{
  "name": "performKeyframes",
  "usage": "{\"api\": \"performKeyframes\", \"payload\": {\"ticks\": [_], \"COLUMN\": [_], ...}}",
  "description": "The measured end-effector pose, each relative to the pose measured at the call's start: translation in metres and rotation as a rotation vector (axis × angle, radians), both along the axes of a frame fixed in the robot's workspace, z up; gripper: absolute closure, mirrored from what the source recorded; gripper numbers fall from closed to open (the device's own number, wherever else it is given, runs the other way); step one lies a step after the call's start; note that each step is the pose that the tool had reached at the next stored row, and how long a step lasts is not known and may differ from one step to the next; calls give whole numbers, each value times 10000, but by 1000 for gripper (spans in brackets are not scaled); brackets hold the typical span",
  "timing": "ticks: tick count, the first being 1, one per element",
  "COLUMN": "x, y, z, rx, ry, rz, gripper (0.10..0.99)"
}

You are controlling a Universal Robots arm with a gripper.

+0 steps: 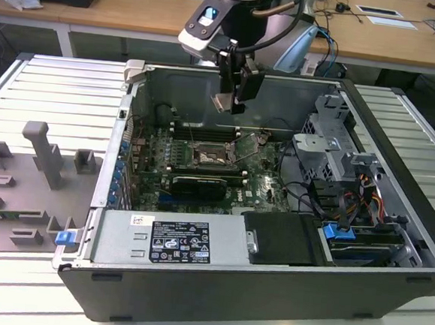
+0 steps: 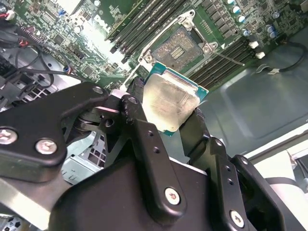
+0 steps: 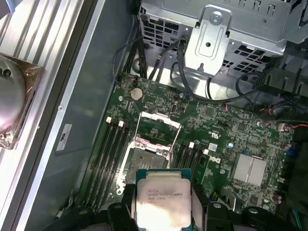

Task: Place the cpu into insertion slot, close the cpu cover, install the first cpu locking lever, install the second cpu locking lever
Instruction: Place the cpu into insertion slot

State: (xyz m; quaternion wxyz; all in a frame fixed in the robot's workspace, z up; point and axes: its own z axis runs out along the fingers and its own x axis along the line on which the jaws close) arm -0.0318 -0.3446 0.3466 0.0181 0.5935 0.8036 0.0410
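Note:
My gripper [image 1: 230, 102] is shut on the cpu [image 1: 224, 103], a flat square chip with a pale metal top. It hangs in the air above the open computer case. In both wrist views black fingers [image 2: 139, 120] clamp the cpu [image 2: 171, 103] by two opposite edges. The insertion slot [image 3: 144, 161] lies bare on the green board below the cpu [image 3: 161, 199], with some gap between them. The cpu cover [image 3: 159, 127] stands flipped open on the slot's side toward the drive cage. A thin lever [image 2: 226, 57] sticks out beside the slot [image 2: 177, 47].
Long black memory slots [image 3: 108, 159] flank the socket. A long black card [image 1: 198, 185] lies in front of it and a power supply [image 1: 170, 241] sits at the case front. A metal drive cage [image 1: 332, 145] fills the exterior view's right. Grey fixtures [image 1: 40, 164] stand outside on the left.

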Motion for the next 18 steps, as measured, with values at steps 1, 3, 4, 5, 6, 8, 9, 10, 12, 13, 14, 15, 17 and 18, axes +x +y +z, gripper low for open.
{"api": "performKeyframes", "payload": {"ticks": [1, 3, 4, 5, 6, 8, 9, 10, 12, 13, 14, 15, 17, 18], "x": [0, 0, 0, 0, 0, -3, -2, -1, -2, -3, -3, -4, -4, -4], "y": [0, 0, 0, 0, 0, 0, 0, 0, 0, 0, 0, 0, 0, 0], "z": [-8, -28, -38, -49, -56, -86, -100, -126, -157, -163, -168, -177, -196, -212], "rx": [-1, 0, -1, -2, -2, -39, -59, -76, -99, -100, -104, -109, -112, -112], "ry": [1, 1, 1, 1, 1, 1, 0, 1, 1, 0, 1, 0, 2, 3], "rz": [-32, -110, -145, -196, -233, -335, -360, -396, -480, -524, -562, -663, -960, -1175], "gripper": [545, 545, 545, 545, 545, 545, 545, 545, 545, 545, 545, 545, 545, 545]}}
